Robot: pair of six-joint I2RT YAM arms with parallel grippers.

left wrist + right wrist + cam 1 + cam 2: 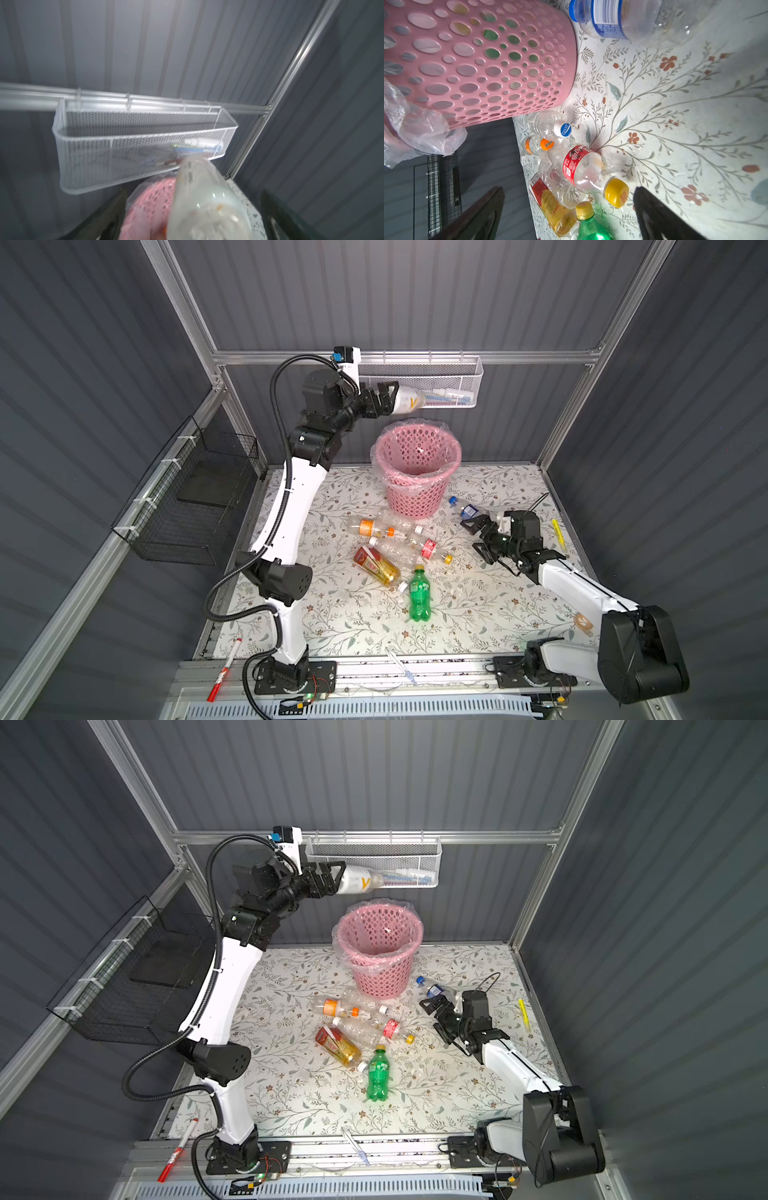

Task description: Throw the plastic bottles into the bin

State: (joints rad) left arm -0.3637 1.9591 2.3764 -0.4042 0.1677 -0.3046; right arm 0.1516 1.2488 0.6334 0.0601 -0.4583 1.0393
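crinkled clear bottle [207, 197] above perforated pink bin [411, 497].

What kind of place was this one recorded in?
Likely a purpose-built robot test cell, not a home: grey corrugated walls on an aluminium frame, a left arm and right arm bolted along the front, and a floral-covered table staged with a pink bin.

The left arm [291, 497] stood raised high and far back, its wrist level. The left end effector [392, 398] pointed sideways to the right, jaws spread wide. The right arm [582, 585] stretched low and forward, with the right end effector [471, 537] fully open, angled toward the left.
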